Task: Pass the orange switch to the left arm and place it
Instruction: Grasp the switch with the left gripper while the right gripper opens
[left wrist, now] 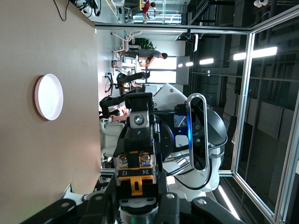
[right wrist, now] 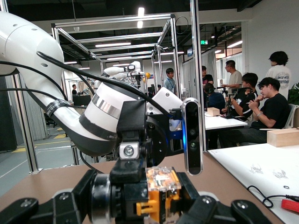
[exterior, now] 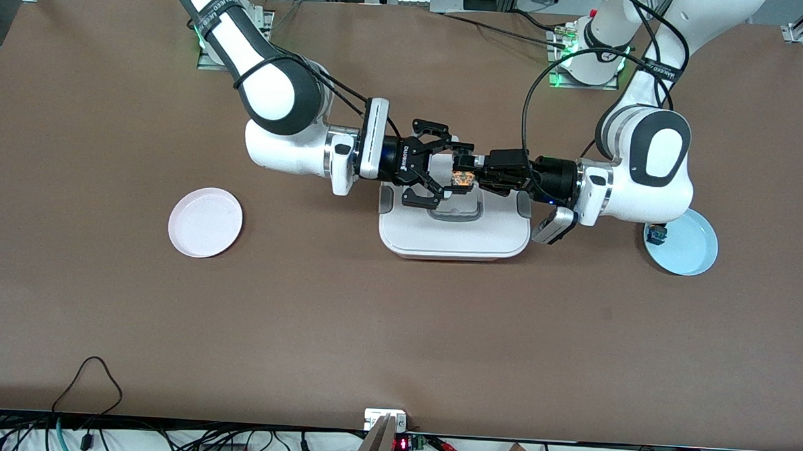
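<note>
The orange switch [exterior: 462,178] is up in the air over the white box [exterior: 454,235]. My left gripper [exterior: 469,172] is shut on it, reaching in from the left arm's end. The left wrist view shows the switch [left wrist: 135,171] between that gripper's fingers [left wrist: 169,201]. My right gripper [exterior: 437,164] faces it over the box's edge nearest the right arm, shut on it too, its fingers spread wide on either side of the switch. The right wrist view shows the switch [right wrist: 162,193] close in front, between the spread fingers [right wrist: 21,210].
A pink plate [exterior: 205,221] lies toward the right arm's end of the table. A blue plate [exterior: 691,245] lies at the left arm's end, with a small black and blue-green switch [exterior: 656,233] on it, partly under the left arm's wrist.
</note>
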### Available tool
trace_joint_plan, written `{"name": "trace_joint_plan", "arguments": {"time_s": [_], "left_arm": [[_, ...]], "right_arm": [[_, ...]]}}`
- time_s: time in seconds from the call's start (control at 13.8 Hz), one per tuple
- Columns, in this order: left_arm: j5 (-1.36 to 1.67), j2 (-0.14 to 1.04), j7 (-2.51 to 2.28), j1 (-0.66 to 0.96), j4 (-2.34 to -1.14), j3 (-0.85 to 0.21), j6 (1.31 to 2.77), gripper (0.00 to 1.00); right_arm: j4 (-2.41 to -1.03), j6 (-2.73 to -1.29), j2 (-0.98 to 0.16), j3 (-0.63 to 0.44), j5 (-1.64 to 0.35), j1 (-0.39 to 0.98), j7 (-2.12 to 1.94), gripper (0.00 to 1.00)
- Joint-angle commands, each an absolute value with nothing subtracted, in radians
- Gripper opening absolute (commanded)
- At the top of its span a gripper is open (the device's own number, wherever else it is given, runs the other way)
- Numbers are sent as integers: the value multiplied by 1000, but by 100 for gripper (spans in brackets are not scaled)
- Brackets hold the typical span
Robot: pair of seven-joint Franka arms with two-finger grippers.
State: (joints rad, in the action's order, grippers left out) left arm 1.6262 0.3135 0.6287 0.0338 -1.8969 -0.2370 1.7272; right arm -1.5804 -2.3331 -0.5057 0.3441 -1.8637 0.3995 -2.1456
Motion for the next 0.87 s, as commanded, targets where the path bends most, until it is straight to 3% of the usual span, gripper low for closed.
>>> {"name": "trace_joint_plan", "arguments": {"time_s": [0.0,0.43,0.8], "left_arm": [[1649,308,680,32,-1893,-239,1732,9],[1623,307,666,15,-1859,-232,1721,7],[1315,310,661,-31,-1761,-229,1721,6]], "right_arm": [[-1555,-2352,-520,344,-1893,402,-2138,100],[-1559,-2323,-508,344,-1843,332,-2094,100],[-1559,-2064,-473,342,-1587,175,-1907,100]]}}
